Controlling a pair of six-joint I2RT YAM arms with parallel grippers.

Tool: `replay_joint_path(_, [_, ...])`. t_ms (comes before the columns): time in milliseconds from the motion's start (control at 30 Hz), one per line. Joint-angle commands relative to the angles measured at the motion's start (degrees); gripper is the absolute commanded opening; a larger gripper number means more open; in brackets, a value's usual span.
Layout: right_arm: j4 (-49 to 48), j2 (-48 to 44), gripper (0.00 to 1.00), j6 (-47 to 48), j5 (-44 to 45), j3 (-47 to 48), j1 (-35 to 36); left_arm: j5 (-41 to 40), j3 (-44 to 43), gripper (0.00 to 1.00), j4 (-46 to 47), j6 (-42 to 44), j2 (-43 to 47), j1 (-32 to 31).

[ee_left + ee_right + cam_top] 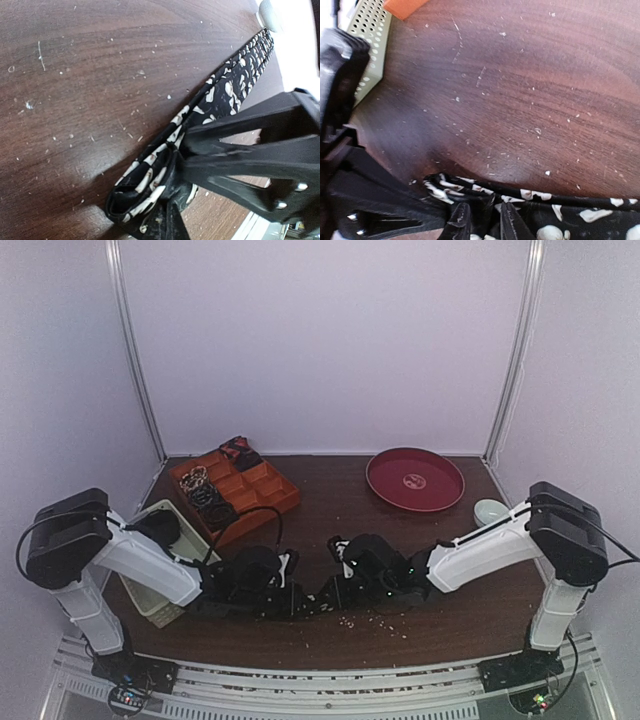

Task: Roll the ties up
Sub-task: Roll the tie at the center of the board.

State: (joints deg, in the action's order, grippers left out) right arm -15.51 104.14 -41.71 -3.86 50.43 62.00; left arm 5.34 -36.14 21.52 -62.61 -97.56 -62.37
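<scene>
At the tabletop's (pixel 330 502) near edge, the left tool (pixel 175 172) is clenched on the speckled black tie's (pixel 235 95) folded end. The right tool (pixel 486 222) straddles it, grip unclear. The red plate's (pixel 445 498) centre mark is unreadable.

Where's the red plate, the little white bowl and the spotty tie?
red plate (pixel 440 472): top view, bare inside surface.
white bowl (pixel 490 511): top view, its middle.
spotty tie (pixel 235 95): left wrist view, the flat stretched strip.
</scene>
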Motion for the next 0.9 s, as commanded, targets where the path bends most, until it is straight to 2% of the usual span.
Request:
replay_joint_path(0, [2.54,-2.64,0.24,0.51,-0.18,0.69,0.00,-0.52,-0.94,0.01,0.63,0.53,-1.46,-0.21])
replay_joint_path(400, [2.30,2.92,0.17,-0.13,-3.12,1.54,-0.02,-1.52,-1.09,0.03,-1.66,-0.66,0.98,-0.21])
replay_joint_path(600, [2.73,3.05,0.15,-0.24,-2.60,0.99,-0.03,-8.11,1.47,0.05,-11.98,-2.86,7.12,-0.21])
replay_joint_path(867, [2.85,2.91,0.14,-0.21,-2.08,1.07,0.00,-6.31,1.16,0.01,-11.69,-2.97,4.39,-0.27])
